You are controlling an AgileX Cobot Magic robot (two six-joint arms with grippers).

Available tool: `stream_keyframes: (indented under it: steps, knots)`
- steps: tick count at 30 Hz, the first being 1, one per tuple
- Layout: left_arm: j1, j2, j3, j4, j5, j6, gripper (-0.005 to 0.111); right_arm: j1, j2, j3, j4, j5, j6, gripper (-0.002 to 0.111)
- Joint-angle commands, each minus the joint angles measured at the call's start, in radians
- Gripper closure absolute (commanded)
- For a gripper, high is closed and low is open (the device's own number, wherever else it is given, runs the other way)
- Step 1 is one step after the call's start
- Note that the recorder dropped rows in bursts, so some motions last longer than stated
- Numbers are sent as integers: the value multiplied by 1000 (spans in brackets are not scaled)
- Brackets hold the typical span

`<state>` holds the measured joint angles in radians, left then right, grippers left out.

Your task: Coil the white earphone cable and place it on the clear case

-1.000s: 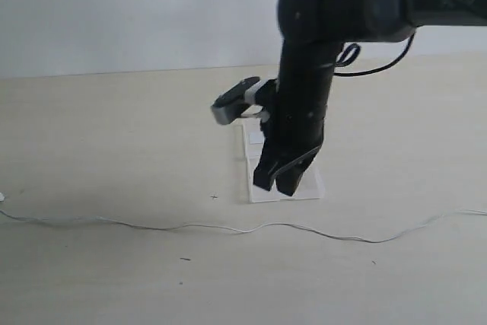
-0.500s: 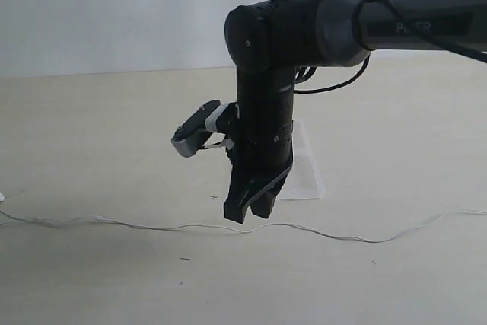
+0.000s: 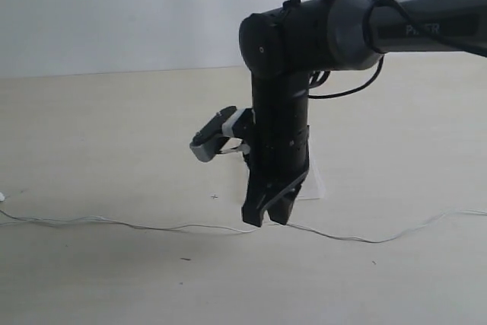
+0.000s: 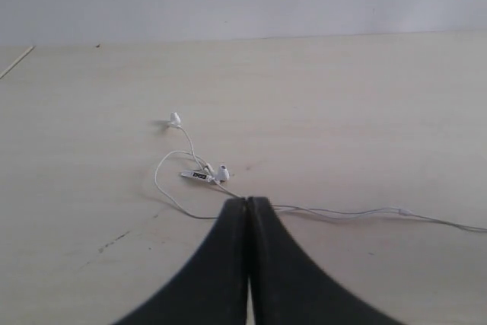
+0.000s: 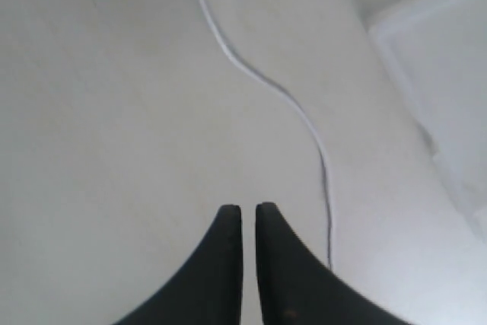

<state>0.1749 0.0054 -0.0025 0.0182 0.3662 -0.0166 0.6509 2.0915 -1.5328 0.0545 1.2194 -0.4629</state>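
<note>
right gripper (image 3: 266, 221) black | cable (image 3: 152, 226) white | case (image 3: 315, 186) clear | table (image 3: 114, 127) pale beige | wall (image 3: 114, 13) grey-white

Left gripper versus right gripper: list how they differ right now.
The left gripper has its fingers pressed together; the right gripper shows a narrow gap. The left's tips are well above the white earphone cable, holding nothing; the right's sit beside it, cable outside the gap. Both have black tapered fingers.

The right arm (image 3: 281, 112) hides most of the clear case (image 3: 316, 186); the white earphone cable (image 3: 152, 226) leaves both edges.
</note>
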Motion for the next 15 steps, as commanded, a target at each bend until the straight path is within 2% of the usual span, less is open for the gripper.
stream_keyframes:
  steps: [1, 6, 10, 13, 15]
  knots:
    - [-5, -5, 3, -6, -10, -5, 107, -42, -30, 87, 0, 2, -35, 100]
    - [-5, -5, 3, -6, -10, -5, 107, -57, -40, 153, 25, -50, -106, 105]
    - [-5, -5, 3, -6, -10, -5, 107, -57, -40, 152, 91, -95, -166, 105]
    - [-5, -5, 3, -6, -10, -5, 107, -57, -40, 152, 93, -118, -166, 102]
    - [-5, -5, 3, -6, -10, -5, 107, -57, -40, 152, 76, -127, -166, 95]
